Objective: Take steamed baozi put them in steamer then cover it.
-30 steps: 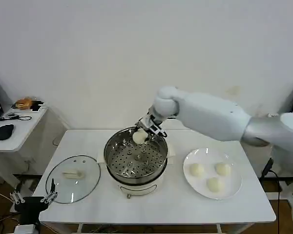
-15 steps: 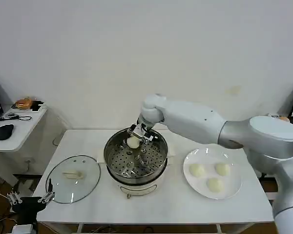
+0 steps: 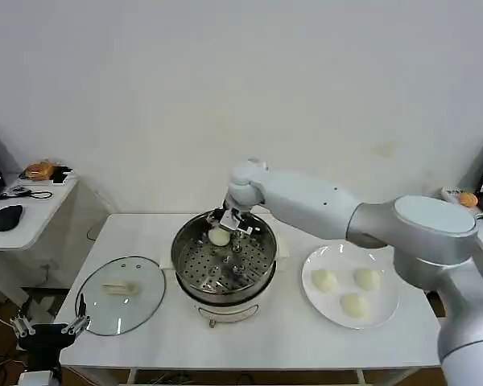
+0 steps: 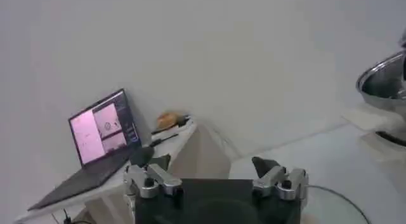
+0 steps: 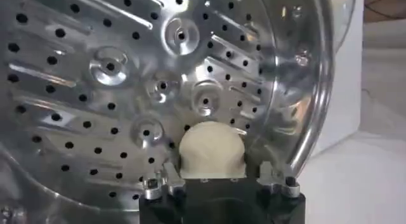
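Right gripper [image 3: 222, 228] reaching in over the steamer [image 3: 224, 259] from the far side, at about 12 o'clock on its rim, jaws opening around one baozi [image 3: 219, 236] just above the perforated tray [image 5: 127, 85]. From the right wrist view, the same bun [image 5: 211, 149] sitting between the two fingers, pale and round, with the tray's holes and raised bosses close beneath it and the shiny wall [image 5: 314, 105] curving up beside — touching the tray or not, impossible to tell. Steamer standing near the middle of the white table [image 3: 274, 338], on its white base. Three more baozi on the white plate [image 3: 314, 299] at 3 o'clock from the steamer: one [image 3: 325, 280] nearest the pot, one [image 3: 367, 278] beside it, one [image 3: 353, 305] toward the near edge, all apart from one another. Glass lid [image 3: 121, 294] lying flat on the table at about 8 o'clock from the steamer (pale knob up), close beside the pot. Left gripper [image 3: 51, 326] parked high off the table's near left corner, nearer than the lid — jaws released and spread, nothing between them; seen from the left wrist camera [image 4: 216, 179] with a laptop [image 4: 101, 143] on a side desk beyond.
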Robot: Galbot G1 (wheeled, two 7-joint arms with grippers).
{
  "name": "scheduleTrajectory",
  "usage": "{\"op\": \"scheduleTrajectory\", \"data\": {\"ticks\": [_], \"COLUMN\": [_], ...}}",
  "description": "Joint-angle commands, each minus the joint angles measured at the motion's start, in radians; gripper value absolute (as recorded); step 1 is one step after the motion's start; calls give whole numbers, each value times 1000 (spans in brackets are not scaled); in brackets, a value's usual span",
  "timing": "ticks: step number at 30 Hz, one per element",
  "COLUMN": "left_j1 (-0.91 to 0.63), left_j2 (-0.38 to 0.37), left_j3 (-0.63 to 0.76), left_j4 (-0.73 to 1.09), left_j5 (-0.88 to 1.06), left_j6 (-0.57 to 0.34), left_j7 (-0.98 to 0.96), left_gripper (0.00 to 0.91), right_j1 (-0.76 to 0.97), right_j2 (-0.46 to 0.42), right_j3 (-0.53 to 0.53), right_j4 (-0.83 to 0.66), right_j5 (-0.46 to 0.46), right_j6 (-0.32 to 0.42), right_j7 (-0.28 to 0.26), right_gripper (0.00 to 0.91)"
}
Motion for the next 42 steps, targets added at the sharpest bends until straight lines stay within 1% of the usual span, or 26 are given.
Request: {"op": "scheduleTrajectory", "data": {"ticks": [1, 4, 5, 6, 7, 8, 9, 10, 12, 13, 14, 15, 16, 18, 19, 21, 22, 24, 25, 28, 31, 34, 37, 42], "left_j1": [1, -1, -2, 0, 3, 7, 9, 10, 7, 3, 0, -6, -9, -11, -14, -18, -21, -26, -30, -42, -52, -57, -65, -69], "left_j2": [1, 4, 4, 5, 7, 9, 11, 14, 20, 22, 22, 21, 24, 28, 35, 42, 47, 50, 53, 59, 60, 57, 55, 48], "left_j3": [0, 0, -1, -1, -1, -1, -1, -1, 0, 2, 2, 2, 2, 8, 13, 23, 28, 37, 45, 65, 80, 96, 106, 114], "left_j4": [0, 0, 0, -2, -7, -11, -13, -15, -17, -18, -18, -19, -20, -22, -21, -20, -21, -23, -25, -20, -14, -15, -15, -5], "left_j5": [0, 0, 0, -1, -2, -5, -8, -11, -21, -24, -25, -25, -25, -26, -25, -22, -20, -13, -9, 0, 14, 25, 34, 42], "left_j6": [0, 0, 0, 1, 1, 1, 1, 1, 4, 3, 1, 1, 1, 1, 1, 1, 1, 1, 1, 2, 0, 0, 4, 6], "left_j7": [0, 1, 1, 1, 2, 2, 3, 4, 6, 6, 5, 4, 4, 5, 5, 5, 6, 6, 7, 8, 9, 10, 11, 12], "left_gripper": [907, 907, 907, 907, 907, 907, 907, 907, 907, 907, 907, 907, 907, 907, 907, 907, 907, 907, 907, 907, 907, 907, 907, 907], "right_j1": [-1, 30, 49, 59, 76, 92, 107, 118, 158, 180, 182, 197, 207, 209, 207, 195, 185, 172, 162, 118, 56, -59, -149, -257], "right_j2": [0, -34, -56, -70, -98, -116, -150, -167, -250, -302, -316, -375, -434, -490, -541, -622, -683, -750, -807, -892, -940, -974, -973, -940], "right_j3": [6, 16, 14, 11, 12, 14, 19, 24, 31, 30, 29, 24, 10, 5, 3, 5, 5, -2, -12, -40, -47, 20, 82, 136], "right_j4": [-2, 58, 102, 120, 163, 196, 223, 240, 308, 348, 360, 395, 427, 460, 487, 520, 538, 558, 577, 609, 637, 659, 654, 617], "right_j5": [-4, 44, 89, 122, 178, 209, 236, 248, 318, 346, 356, 367, 374, 388, 392, 383, 374, 360, 348, 327, 308, 284, 272, 265], "right_j6": [18, -23, -54, -74, -111, -141, -168, -183, -242, -297, -313, -354, -375, -422, -449, -477, -488, -491, -501, -514, -533, -551, -575, -607], "right_j7": [10, -11, -31, -35, -44, -50, -54, -58, -60, -59, -58, -60, -55, -40, -41, -39, -41, -45, -46, -49, -48, -42, -33, -25], "right_gripper": [907, 907, 907, 907, 907, 907, 907, 907, 907, 907, 907, 907, 907, 907, 907, 907, 907, 907, 907, 907, 907, 907, 907, 907]}}
